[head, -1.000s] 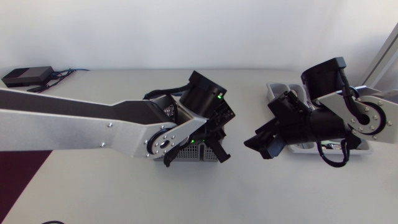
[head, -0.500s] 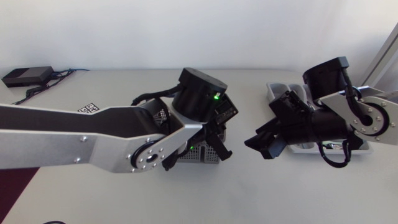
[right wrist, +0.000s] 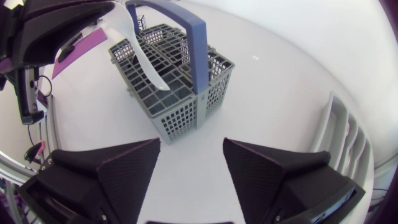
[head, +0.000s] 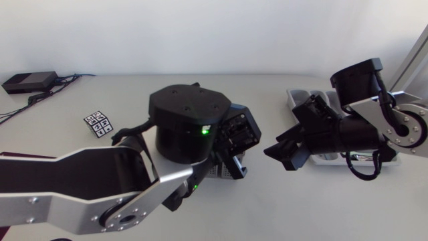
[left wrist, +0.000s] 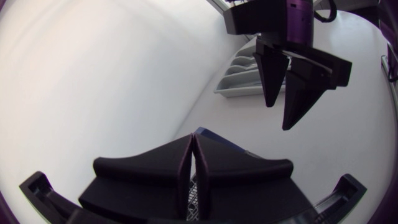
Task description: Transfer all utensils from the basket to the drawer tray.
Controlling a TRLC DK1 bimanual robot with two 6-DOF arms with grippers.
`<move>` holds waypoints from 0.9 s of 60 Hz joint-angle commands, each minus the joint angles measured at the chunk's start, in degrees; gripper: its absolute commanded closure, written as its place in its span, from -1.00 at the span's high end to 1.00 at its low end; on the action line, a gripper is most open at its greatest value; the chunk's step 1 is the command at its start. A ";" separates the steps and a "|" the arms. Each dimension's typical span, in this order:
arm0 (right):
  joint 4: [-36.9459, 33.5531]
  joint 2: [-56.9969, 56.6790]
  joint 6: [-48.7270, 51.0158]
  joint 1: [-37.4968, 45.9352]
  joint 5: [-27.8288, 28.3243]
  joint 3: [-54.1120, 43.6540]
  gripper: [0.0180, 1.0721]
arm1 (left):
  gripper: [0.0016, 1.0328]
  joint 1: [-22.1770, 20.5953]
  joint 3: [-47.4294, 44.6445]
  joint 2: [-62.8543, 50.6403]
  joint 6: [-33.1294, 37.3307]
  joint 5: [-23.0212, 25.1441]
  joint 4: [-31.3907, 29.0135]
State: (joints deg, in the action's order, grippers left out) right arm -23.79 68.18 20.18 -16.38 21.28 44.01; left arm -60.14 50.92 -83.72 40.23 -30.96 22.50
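Left end effector (left wrist: pixel 194 163): fingers pressed together on a white utensil (right wrist: pixel 148 59) over the basket | basket (right wrist: pixel 186 93): counter middle | right end effector (right wrist: pixel 189 163): wide open, empty, beside basket | drawer tray (head: pixel 295 99): counter's far right edge.

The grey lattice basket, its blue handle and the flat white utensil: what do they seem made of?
Grey lattice basket: probably moulded plastic, matte, with thin even grid walls. Blue handle: likely plastic too, smooth, uniform colour. White utensil: seemingly plastic, opaque, no metallic shine.
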 commanded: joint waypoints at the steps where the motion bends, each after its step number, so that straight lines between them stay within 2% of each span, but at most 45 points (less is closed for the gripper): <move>1: 0.15 -1.91 0.12 -0.32 0.69 -1.47 0.42 | -0.93 -0.07 -1.26 2.69 1.61 -1.21 1.23; 17: -0.73 -8.15 -1.02 -2.95 2.01 0.20 0.42 | -0.93 1.08 1.29 6.82 -2.35 -0.86 -2.64; 24: -0.64 -9.38 -1.99 -5.42 2.19 1.69 0.42 | -0.93 1.78 3.40 7.43 -6.74 1.08 -7.47; 28: -0.03 -9.30 -2.87 -7.09 2.19 2.40 0.42 | -0.93 3.27 5.95 7.43 -11.40 5.12 -13.36; 37: 2.43 -7.63 -4.80 -10.16 1.66 3.89 0.42 | -0.93 5.91 9.29 7.17 -17.46 11.18 -20.30; 43: 3.49 -5.34 -5.24 -12.62 -0.18 5.03 0.42 | -0.93 8.99 12.98 5.94 -23.09 17.86 -26.98; 54: 5.33 -1.65 -5.33 -14.38 -2.03 6.97 0.42 | -0.93 11.45 15.44 4.97 -27.48 24.10 -30.76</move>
State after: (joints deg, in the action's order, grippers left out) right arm -19.46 64.40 16.23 -30.09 20.03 48.82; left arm -49.58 64.01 -77.32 16.19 -8.58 -7.09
